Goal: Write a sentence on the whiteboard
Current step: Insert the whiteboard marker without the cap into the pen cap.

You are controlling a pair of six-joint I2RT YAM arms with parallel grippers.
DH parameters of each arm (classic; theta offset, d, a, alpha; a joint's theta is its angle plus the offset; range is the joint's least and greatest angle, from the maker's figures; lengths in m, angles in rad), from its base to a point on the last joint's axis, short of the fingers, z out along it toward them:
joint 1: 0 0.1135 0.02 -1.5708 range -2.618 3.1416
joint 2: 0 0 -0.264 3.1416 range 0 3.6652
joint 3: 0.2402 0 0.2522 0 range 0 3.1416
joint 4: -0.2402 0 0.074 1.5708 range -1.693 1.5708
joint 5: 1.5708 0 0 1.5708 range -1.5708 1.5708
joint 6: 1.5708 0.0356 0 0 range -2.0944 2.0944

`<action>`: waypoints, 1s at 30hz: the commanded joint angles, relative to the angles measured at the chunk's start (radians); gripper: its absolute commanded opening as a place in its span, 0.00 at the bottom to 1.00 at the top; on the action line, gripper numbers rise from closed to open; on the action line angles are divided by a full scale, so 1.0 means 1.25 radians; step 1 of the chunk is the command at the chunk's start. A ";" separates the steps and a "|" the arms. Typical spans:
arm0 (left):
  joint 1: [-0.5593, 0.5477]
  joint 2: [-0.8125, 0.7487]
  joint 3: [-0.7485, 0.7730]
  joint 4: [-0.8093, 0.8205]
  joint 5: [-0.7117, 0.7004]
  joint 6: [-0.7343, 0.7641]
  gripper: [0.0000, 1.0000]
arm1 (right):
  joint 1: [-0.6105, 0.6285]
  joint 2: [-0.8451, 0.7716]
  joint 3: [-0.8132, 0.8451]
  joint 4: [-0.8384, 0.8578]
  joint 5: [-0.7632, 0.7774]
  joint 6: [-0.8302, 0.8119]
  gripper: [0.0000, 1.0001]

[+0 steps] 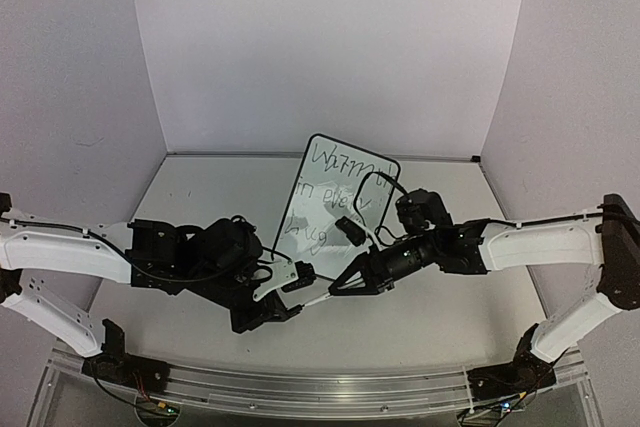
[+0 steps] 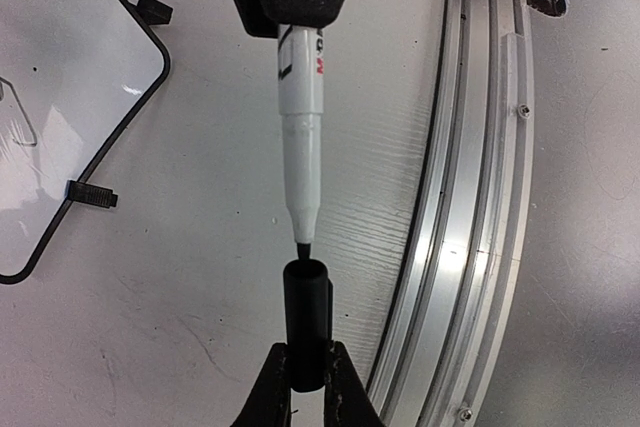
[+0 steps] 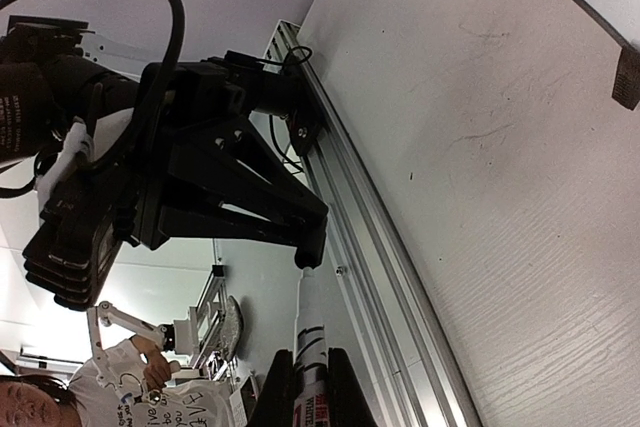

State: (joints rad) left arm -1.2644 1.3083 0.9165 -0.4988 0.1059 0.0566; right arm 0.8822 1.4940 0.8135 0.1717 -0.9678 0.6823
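Pinching the marker [image 2: 300, 127] by its barrel near the whiteboard [image 2: 70, 77] (it looks light, stiff, slick), the right gripper [image 2: 300, 22] faces the left gripper [image 2: 308, 387], clamped on the cap [image 2: 307, 312].

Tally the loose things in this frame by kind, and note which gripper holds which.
whiteboard: 1
marker: 1, held by the right gripper
marker cap: 1, held by the left gripper
Total: 3
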 commanded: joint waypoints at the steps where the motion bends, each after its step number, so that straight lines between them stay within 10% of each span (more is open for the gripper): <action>1: -0.004 -0.018 0.034 -0.005 0.007 0.014 0.00 | -0.001 0.012 0.028 0.032 -0.019 0.005 0.00; 30: -0.006 -0.038 0.035 0.007 0.009 0.006 0.00 | 0.045 0.084 0.063 0.093 -0.029 0.033 0.00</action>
State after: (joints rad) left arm -1.2672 1.2986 0.9165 -0.5072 0.1090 0.0565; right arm 0.9192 1.5721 0.8475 0.2286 -0.9895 0.7090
